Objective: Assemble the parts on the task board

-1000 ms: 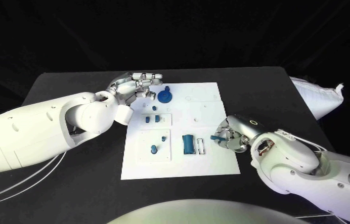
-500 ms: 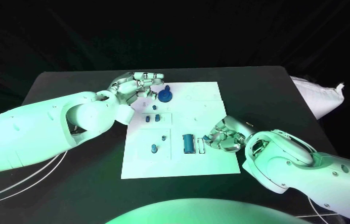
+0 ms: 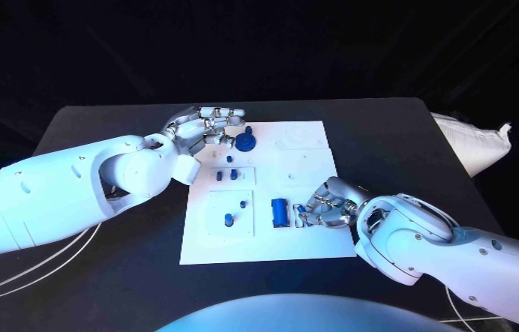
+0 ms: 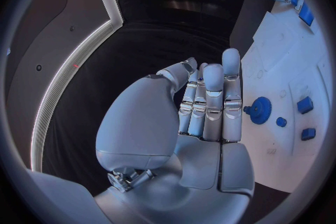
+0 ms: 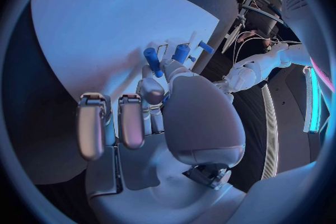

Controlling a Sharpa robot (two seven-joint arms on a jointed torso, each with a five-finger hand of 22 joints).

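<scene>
The white task board [image 3: 308, 243] lies in the middle of the black table. My right hand [image 3: 328, 204] is over the board's near right part and pinches a small blue peg [image 5: 153, 60] between thumb and fingers. It is close beside a blue cylinder lying flat. My left hand [image 3: 205, 127] hovers at the board's far left corner, next to a round blue gear-like part [image 3: 247, 142]. In the left wrist view that hand [image 4: 203, 117] has straight fingers and holds nothing, with the gear [image 4: 260, 110] beside it. Small blue pieces [image 3: 225, 174] stand in the left sockets.
A white bag [image 3: 470, 143] lies at the table's right edge. More small blue parts [image 3: 228, 219] sit in the near left panel. Bare black table [image 3: 108, 272] lies left of the board and in front of it.
My right hand has moved slightly left with the blue peg, ending beside the blue cylinder. The left hand has stayed in place.
</scene>
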